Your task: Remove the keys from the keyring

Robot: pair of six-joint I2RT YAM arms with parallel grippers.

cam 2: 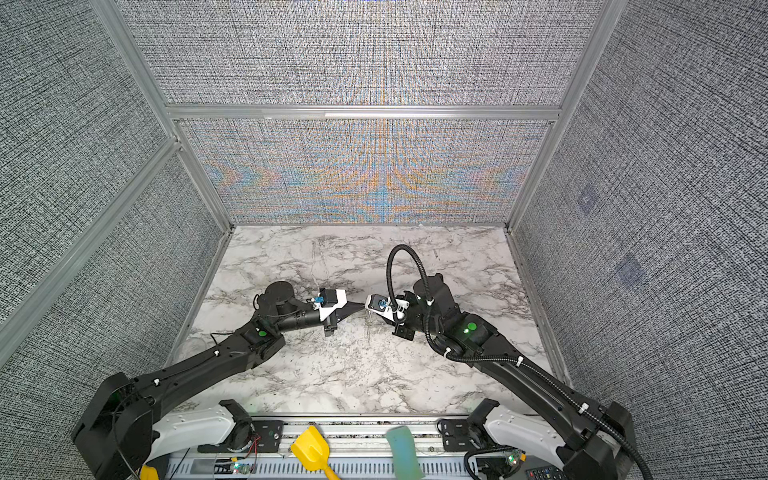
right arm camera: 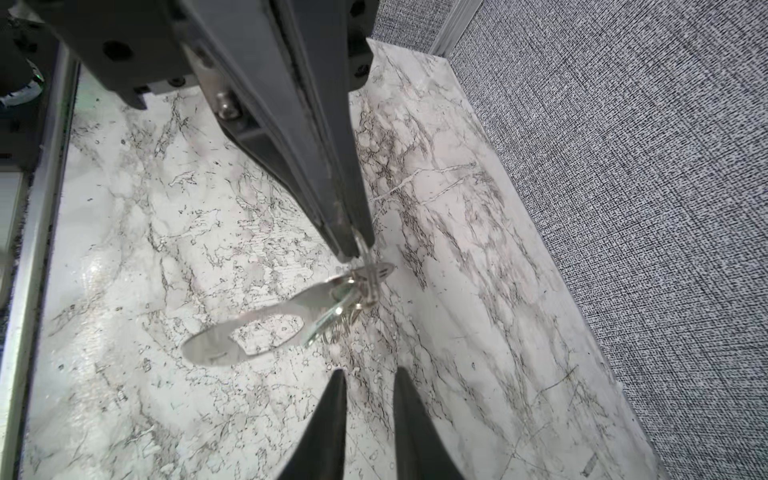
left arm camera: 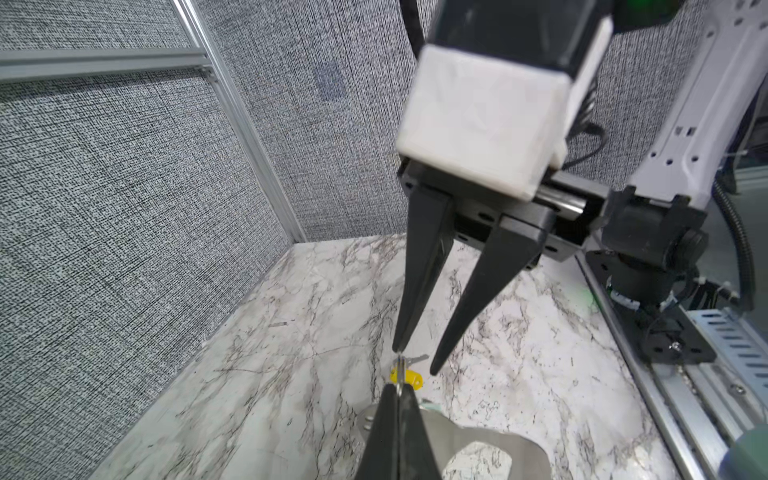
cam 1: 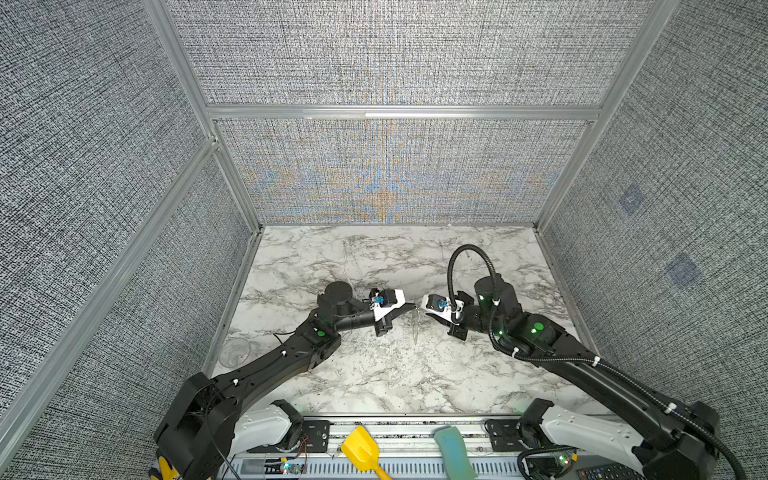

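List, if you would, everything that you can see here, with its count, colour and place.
keyring: one, grey metal plate, hanging above the table from the left gripper.
keys: small cluster, count unclear, silvery, at the keyring's upper end.
yellow tag: one, among the keys.
cup: one, clear, at the table's left edge.
scoop: one, yellow, on the rail in front of the table.
block: one, teal, right of the scoop.
table: one, white-grey marble.
wall panels: grey fabric, on three sides.
left gripper: black, shut on the keyring's wire loop.
right gripper: black, open, holding nothing.
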